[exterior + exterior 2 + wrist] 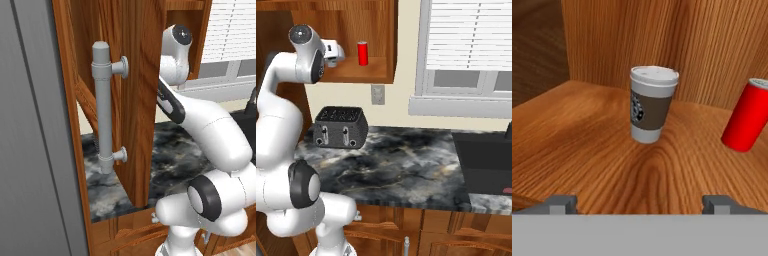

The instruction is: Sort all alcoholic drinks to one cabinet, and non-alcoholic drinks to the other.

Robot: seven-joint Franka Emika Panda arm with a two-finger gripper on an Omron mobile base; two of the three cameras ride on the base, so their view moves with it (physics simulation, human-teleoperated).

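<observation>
Two non-alcoholic drinks stand upright on the shelf of the reddish-brown wall cabinet (358,75). One is a white-lidded cup (652,105) with a brown sleeve. The other is a plain red can (746,116) (362,53) to its right. My gripper (641,205) (336,51) is inside the cabinet, a short way back from the cup, open with nothing between its fingers. Cup and can stand apart and neither touches the gripper. The alcoholic drinks are out of view.
The cabinet door (135,100) is swung open, with its long grey bar handle (103,107) close to my arm. Below, the dark marble counter (401,165) carries a black toaster (338,127). A sink (486,160) lies at right under a blinded window (471,35).
</observation>
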